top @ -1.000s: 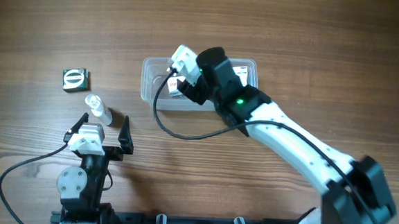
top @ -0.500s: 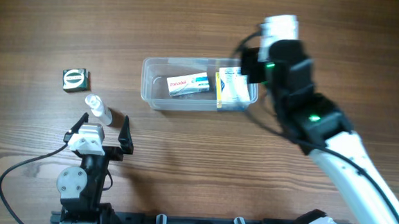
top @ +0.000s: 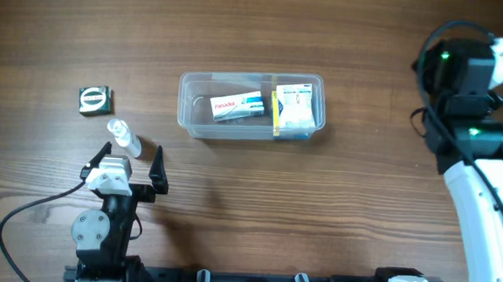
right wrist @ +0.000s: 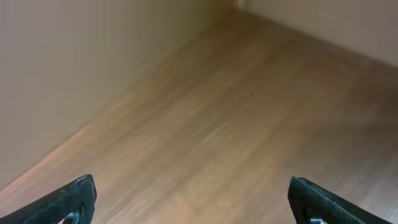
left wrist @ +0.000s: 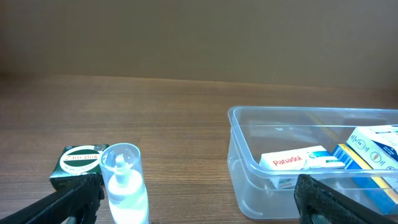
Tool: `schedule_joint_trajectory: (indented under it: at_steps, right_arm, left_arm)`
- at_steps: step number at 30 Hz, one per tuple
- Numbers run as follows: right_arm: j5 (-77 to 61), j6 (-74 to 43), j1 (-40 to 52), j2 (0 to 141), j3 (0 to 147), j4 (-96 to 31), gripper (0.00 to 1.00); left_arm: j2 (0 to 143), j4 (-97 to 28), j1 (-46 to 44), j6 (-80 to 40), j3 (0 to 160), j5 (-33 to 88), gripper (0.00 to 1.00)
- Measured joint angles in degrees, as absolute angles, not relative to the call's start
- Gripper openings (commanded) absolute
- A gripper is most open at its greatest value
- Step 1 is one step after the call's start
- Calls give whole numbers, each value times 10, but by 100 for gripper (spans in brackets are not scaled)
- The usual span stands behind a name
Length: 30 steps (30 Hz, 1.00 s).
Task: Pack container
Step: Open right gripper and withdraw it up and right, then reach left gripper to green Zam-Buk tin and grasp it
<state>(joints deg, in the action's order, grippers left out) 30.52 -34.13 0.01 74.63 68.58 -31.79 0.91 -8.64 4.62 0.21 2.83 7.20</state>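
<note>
Three small boxes lie inside the container, which sits on the tabletop near the middle of the overhead view: a white box with red lettering in the central part, and a blue-and-yellow box at the right end with another white box lying on it. The red-lettered and blue-and-yellow boxes rest on the container floor, close beside each other; contact between them cannot be confirmed. Left of the container and well apart from it lie a dark green box with a round label and a clear bottle, the bottle just beside one finger of the left end effector. That end effector has its jaws spread wide and holds nothing. The right arm stands at the far right edge, well apart from the container. The right end effector is likewise spread wide and empty in its wrist view, with only blurred wood beneath it.
</note>
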Motion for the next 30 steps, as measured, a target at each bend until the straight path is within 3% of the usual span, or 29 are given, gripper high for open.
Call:
schedule_joint_trajectory:
  at_steps: [19,24,30]
  right_arm:
    - [305,-358,-35,765,680,-340,100]
    - [305,-358,-35,765,680,-340,100]
    - [305,-358,-35,765,679,-341,100]
  left_arm:
    - [9,-37,46,-18,29,87,100]
    - [52,-78,48,-43,86,90,100]
    - [208,-198,72,-55,243,92,100]
